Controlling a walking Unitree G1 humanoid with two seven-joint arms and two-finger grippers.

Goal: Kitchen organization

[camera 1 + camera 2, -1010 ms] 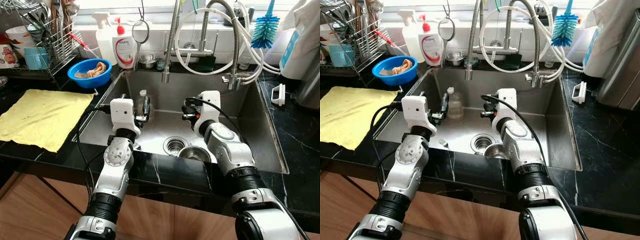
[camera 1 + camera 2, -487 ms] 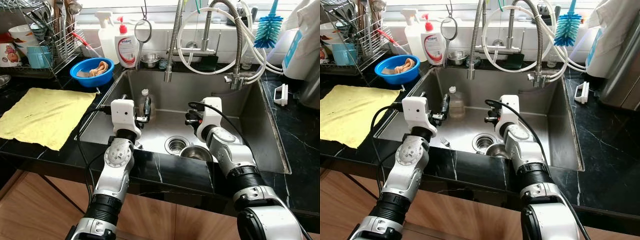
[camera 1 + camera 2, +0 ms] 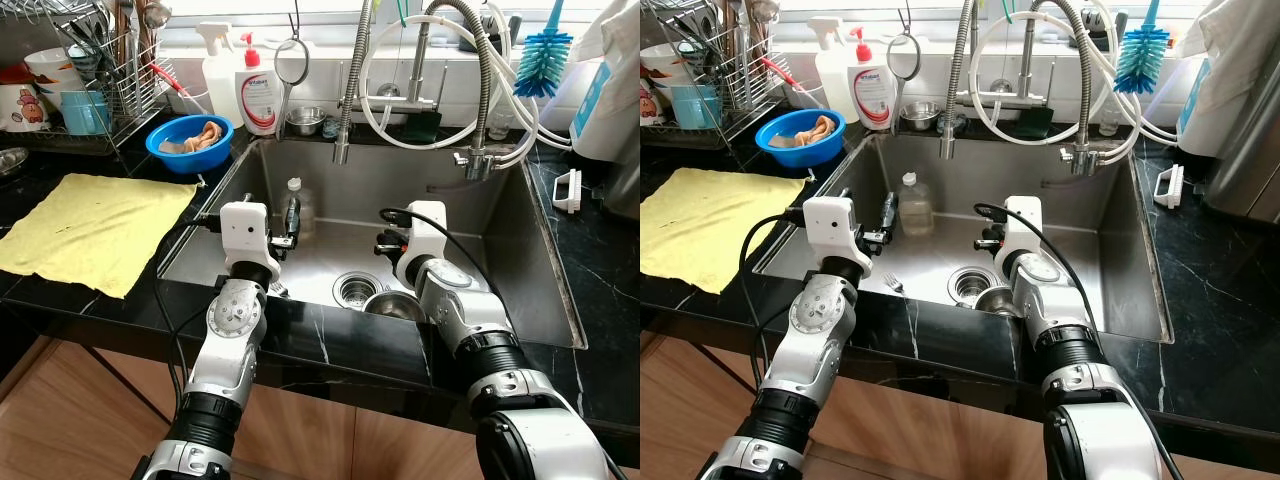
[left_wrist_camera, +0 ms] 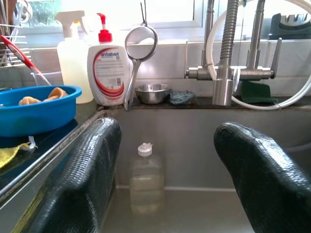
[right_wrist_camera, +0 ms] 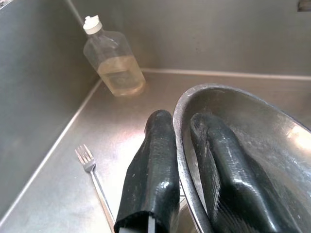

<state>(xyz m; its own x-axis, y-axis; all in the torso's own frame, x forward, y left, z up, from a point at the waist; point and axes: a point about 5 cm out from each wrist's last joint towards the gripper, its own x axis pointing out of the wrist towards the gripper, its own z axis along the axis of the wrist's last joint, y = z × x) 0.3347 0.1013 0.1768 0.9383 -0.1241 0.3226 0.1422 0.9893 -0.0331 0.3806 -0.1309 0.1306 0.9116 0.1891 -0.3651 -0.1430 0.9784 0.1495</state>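
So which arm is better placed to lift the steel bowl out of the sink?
The right gripper: its fingers already pinch the steel bowl's rim, one inside and one outside. The left gripper is open, facing the bottle.

Yellow cloth (image 3: 88,229), blue basin (image 3: 188,142), black marbled counter (image 3: 590,270) — steel-grey sink (image 3: 520,270), blue-bristled brush (image 3: 545,52).

"antabax" on soap bottle (image 4: 109,74)

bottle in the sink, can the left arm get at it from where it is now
Probably yes. The left gripper is open and pointed straight at the bottle, which stands upright by the sink's back left wall with nothing between them. The right gripper is busy clamping the steel bowl's rim.
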